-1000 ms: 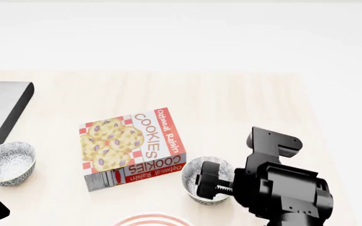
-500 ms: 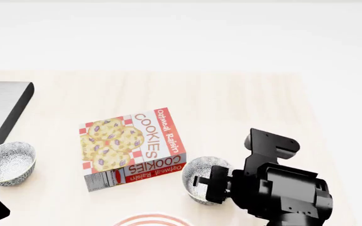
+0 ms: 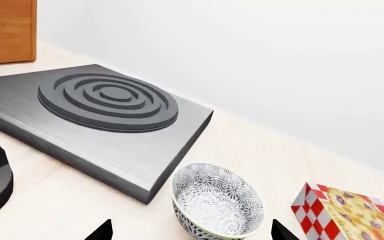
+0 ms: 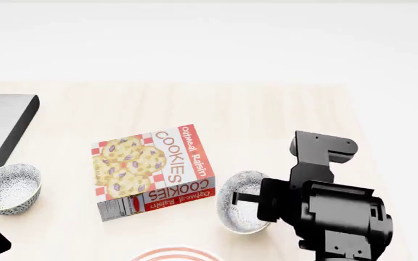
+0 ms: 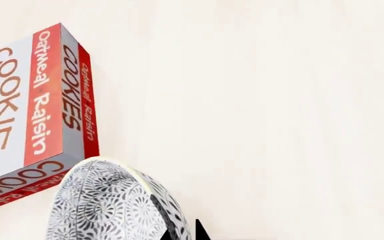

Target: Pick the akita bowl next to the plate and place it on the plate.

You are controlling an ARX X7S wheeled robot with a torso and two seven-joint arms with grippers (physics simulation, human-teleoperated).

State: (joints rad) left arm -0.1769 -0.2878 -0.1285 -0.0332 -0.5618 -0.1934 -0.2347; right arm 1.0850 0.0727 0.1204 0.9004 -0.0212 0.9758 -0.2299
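The akita bowl (image 4: 238,213) hangs tilted just off the table, right of the cookie box, its pale patterned inside facing left. My right gripper (image 4: 247,200) is shut on its rim; in the right wrist view one fingertip (image 5: 199,232) lies outside the bowl (image 5: 102,205) wall and the other inside. Only the top arc of the red-ringed plate (image 4: 176,253) shows at the bottom edge, in front and left of the bowl. A look-alike bowl (image 4: 7,187) sits at the far left, ahead of my open left gripper (image 3: 192,233), whose fingers are wide apart and empty.
An oatmeal raisin cookie box (image 4: 151,171) lies flat between the two bowls. A dark stove plate (image 3: 105,107) sits at the left edge behind the look-alike bowl (image 3: 215,205). A wooden cabinet (image 3: 5,30) stands beyond it.
My right gripper has closed on the bowl's rim, turned, and risen slightly. The bowl has tipped from upright onto its side, opening now facing left. The left arm has not moved.
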